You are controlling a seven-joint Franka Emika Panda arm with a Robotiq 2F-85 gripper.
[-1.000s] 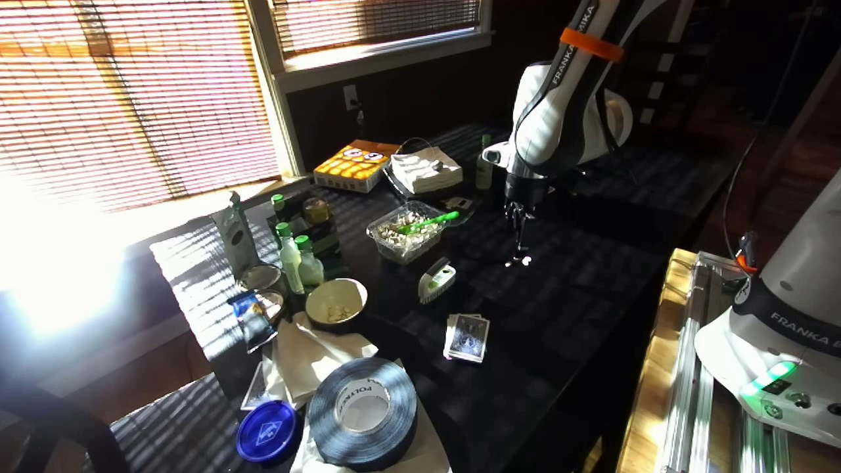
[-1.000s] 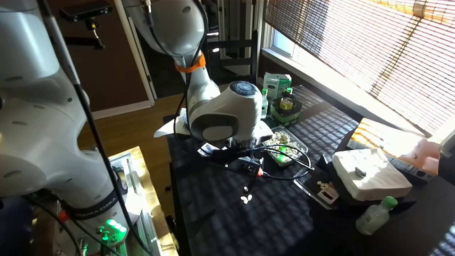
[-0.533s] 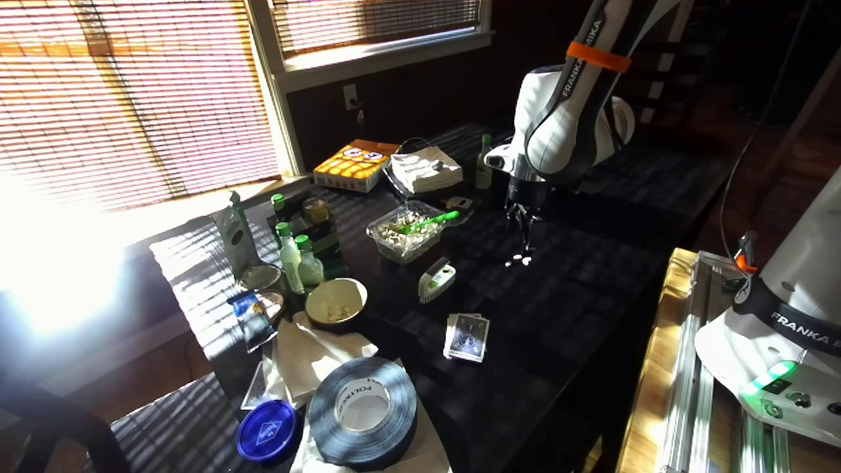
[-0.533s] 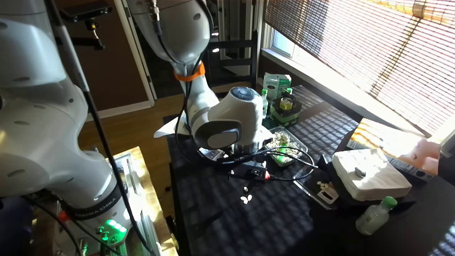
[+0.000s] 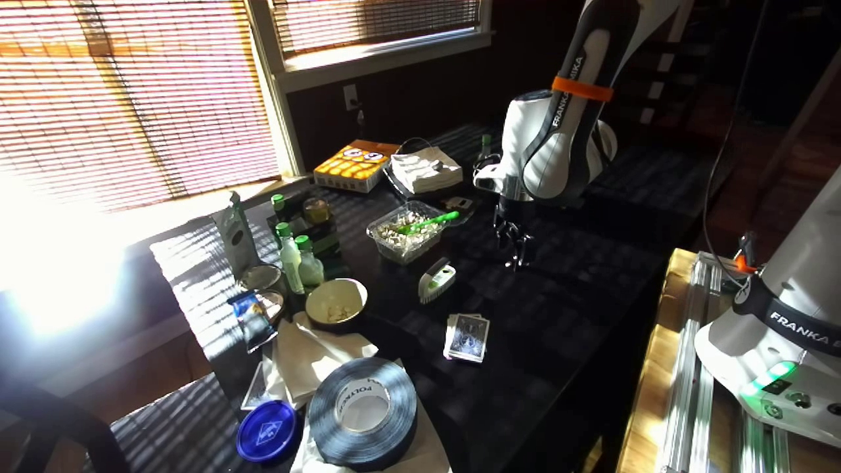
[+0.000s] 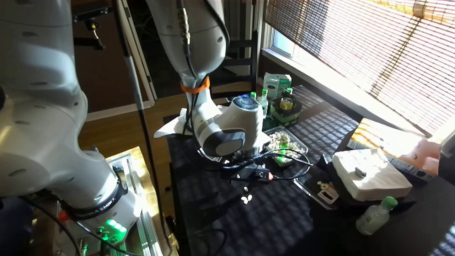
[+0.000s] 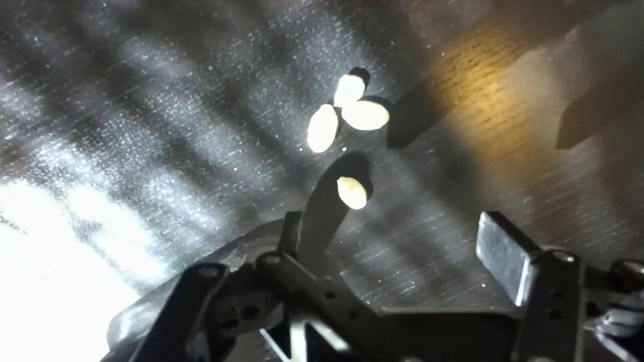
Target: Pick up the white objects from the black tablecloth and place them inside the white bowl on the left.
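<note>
Over the black tablecloth, in both exterior views, the arm now hangs lower than a second ago, so a grasp seems close. The gripper gapes wide and holds nothing. The white bowl stands well apart, pale bits in it. The white objects lie unmoved on the cloth: three clustered, a fourth piece just apart, nearest the gripper, likely next.
</note>
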